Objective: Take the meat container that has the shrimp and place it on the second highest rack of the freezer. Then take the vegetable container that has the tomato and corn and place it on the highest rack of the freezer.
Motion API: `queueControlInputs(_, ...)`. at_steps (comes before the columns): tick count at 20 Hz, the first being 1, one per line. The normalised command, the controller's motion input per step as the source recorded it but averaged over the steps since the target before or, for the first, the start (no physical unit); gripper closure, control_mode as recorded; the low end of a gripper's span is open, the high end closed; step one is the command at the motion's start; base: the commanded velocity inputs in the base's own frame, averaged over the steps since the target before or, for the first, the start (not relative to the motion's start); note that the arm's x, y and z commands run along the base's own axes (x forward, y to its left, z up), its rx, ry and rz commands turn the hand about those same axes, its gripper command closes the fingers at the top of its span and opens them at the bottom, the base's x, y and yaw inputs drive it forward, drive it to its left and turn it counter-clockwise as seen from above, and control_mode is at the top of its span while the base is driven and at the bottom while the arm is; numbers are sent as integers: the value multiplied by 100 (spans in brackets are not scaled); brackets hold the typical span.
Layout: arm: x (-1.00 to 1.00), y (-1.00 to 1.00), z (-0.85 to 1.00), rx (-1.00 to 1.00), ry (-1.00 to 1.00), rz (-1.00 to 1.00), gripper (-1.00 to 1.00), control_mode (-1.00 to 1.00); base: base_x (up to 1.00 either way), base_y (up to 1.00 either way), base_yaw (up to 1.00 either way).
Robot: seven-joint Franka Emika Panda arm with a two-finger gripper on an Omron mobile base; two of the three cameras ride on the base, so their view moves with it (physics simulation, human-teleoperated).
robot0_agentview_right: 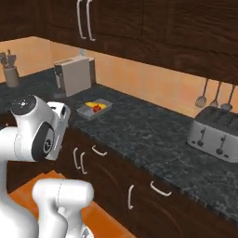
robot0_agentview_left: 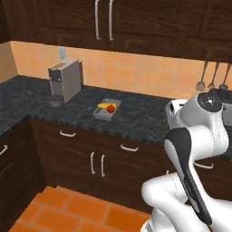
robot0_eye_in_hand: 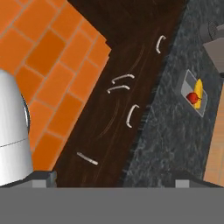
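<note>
The vegetable container (robot0_agentview_left: 101, 115) (robot0_agentview_right: 85, 113) (robot0_eye_in_hand: 183, 86) is a small grey tray on the dark speckled counter. In it lie the red tomato (robot0_agentview_left: 110, 108) (robot0_agentview_right: 96, 108) (robot0_eye_in_hand: 191, 97) and the yellow corn (robot0_agentview_left: 104, 105) (robot0_agentview_right: 92, 103) (robot0_eye_in_hand: 199, 88). My gripper (robot0_eye_in_hand: 114, 181) is open and holds nothing. It hangs in front of the base cabinets, well short of the tray, and looks down at the cabinet fronts and the floor. The meat container, the shrimp, the freezer and its racks are out of view.
A grey coffee machine (robot0_agentview_left: 66, 79) (robot0_agentview_right: 73, 76) stands on the counter just left of the tray. A toaster (robot0_agentview_right: 215, 132) sits far to the right under hanging utensils (robot0_agentview_right: 214, 95). A utensil pot (robot0_agentview_right: 11, 75) stands at the far left. Orange tiled floor (robot0_agentview_left: 68, 210) lies below the cabinets.
</note>
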Motion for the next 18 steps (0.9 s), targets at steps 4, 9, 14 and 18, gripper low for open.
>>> queueControlInputs(4,0,0,0,0,0,0,-100,100,92,86,-37)
queueControlInputs(9,0,0,0,0,0,0,-100,100,86,76,-34)
queueControlInputs(14,0,0,0,0,0,0,-100,100,70,50,-30)
queueControlInputs(18,0,0,0,0,0,0,-100,100,32,14,-35)
